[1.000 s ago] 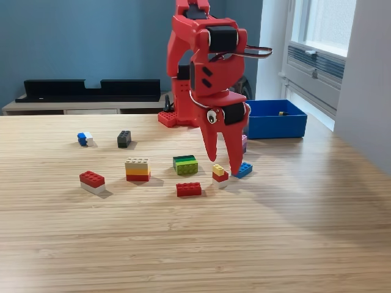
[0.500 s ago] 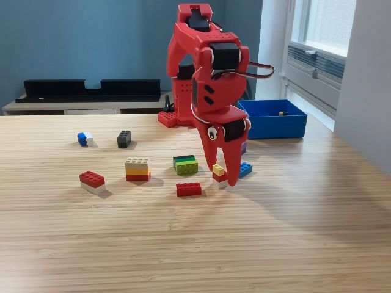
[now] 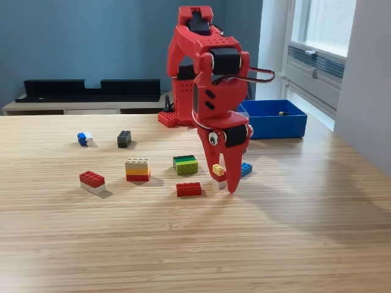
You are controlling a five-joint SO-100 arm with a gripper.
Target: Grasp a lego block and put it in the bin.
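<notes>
The arm (image 3: 211,79) was moulded red plastic with matt, blocky segments and black servo housings. Its claw (image 3: 224,182) pointed down at the table (image 3: 195,244), a pale wood-grain surface with fine parallel stripes. The two tapered red fingers stood on either side of a small stacked block (image 3: 218,173), yellow on top, red in the middle, white at the base. The nearer finger (image 3: 233,174) covered the block's right side in the exterior view, so actual contact could not be confirmed; whether the claw was clamped or merely straddling the block could not be told.

A blue block (image 3: 245,168) lay just behind the claw, partly hidden by it. A flat red brick (image 3: 189,189) lay near the claw on the exterior view's left. Further left sat a green block (image 3: 185,165), a cream, yellow and red stack (image 3: 137,169), and a red-on-white brick (image 3: 92,182). A dark block (image 3: 124,138) and a small blue and white block (image 3: 84,138) lay further back.

The bin (image 3: 274,119), a glossy blue rectangular box with low walls, stood at the rear on the exterior view's right, well apart from the claw. A small object inside it was too small to identify. The arm hid the bin's left corner. A long black object (image 3: 91,90) lay on a shelf behind the table.
</notes>
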